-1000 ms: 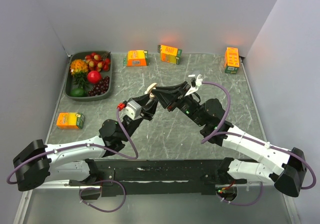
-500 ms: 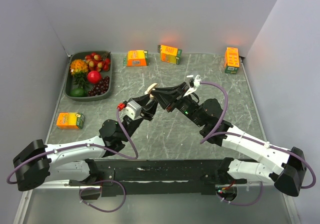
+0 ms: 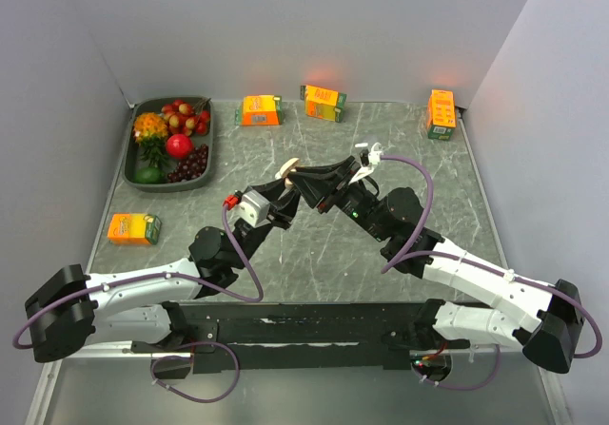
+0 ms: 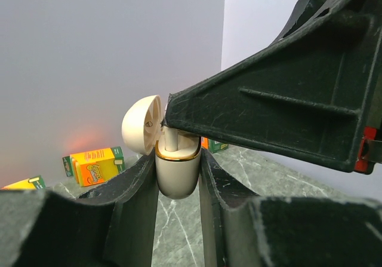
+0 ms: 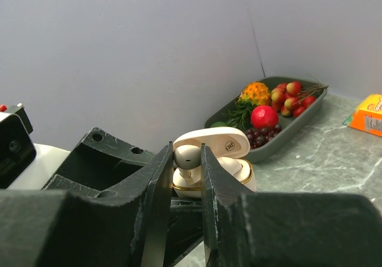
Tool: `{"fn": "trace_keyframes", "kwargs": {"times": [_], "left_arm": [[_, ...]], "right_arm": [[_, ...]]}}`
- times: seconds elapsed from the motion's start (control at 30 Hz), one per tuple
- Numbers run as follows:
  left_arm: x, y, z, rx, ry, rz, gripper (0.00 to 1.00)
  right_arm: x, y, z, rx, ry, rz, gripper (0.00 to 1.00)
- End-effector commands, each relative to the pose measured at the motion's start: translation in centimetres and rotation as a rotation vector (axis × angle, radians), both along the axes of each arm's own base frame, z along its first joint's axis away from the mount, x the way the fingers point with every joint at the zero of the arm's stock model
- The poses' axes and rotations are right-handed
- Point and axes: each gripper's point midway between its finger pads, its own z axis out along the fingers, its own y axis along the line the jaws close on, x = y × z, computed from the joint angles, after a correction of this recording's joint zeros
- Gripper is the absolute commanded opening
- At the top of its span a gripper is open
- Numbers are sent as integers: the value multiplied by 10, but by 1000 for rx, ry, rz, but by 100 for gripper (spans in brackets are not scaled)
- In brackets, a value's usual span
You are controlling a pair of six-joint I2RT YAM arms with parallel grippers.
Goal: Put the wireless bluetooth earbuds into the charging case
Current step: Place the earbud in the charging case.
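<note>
2 robot arms meet over a grey marbled table (image 3: 285, 130), their tips touching at a small cream charging case (image 4: 176, 172).

The left gripper (image 4: 177, 159) clamps the body of the case from both sides. Its jaws are parted only as wide as the case, and they hold it upright with the lid (image 4: 142, 125) tipped back.

Directly above the case, the right gripper (image 5: 186, 156) pinches 1 white earbud (image 5: 185, 158) in a narrow gap. The earbud's stem points down into the mouth of the case.

Since 1 second ago the right gripper has edged slightly toward the case. Over the last 0.5 seconds it has hardly moved at all. This suggests the earbud is lined up and is being seated rather than carried.

The other earbud already sits inside the case.

A tray of fruit (image 5: 289, 134) lies well apart from the case, to its left.
</note>
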Motion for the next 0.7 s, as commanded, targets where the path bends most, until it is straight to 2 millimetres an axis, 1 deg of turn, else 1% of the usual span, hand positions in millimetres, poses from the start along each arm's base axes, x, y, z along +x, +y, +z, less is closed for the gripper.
{"fn": "trace_keyframes", "kwargs": {"times": [0.0, 0.13, 0.17, 0.37, 0.47, 0.5, 0.57, 0.6, 0.67], "left_arm": [[0, 12, 20, -85, -21, 26, 1], [0, 12, 21, -87, -21, 26, 1], [0, 12, 20, -88, -20, 25, 1], [0, 10, 20, -87, -18, 19, 1], [0, 10, 20, -90, -17, 19, 1], [0, 10, 20, -90, -17, 18, 1], [0, 11, 20, -88, -15, 21, 1], [0, 11, 19, -87, -14, 20, 1], [-1, 11, 18, -85, -12, 18, 1]], "right_arm": [[-10, -5, 25, 33, -30, 10, 31], [-13, -6, 27, 32, -33, 14, 38], [-10, -8, 26, 33, -27, -6, 39], [-9, -11, 29, 33, -29, -17, 45], [-10, -12, 31, 34, -27, -23, 50], [-9, -16, 36, 43, -30, -40, 54], [-8, -23, 42, 53, -43, -65, 57], [-8, -30, 49, 63, -58, -90, 59], [-9, -37, 56, 56, -75, -112, 59]]}}
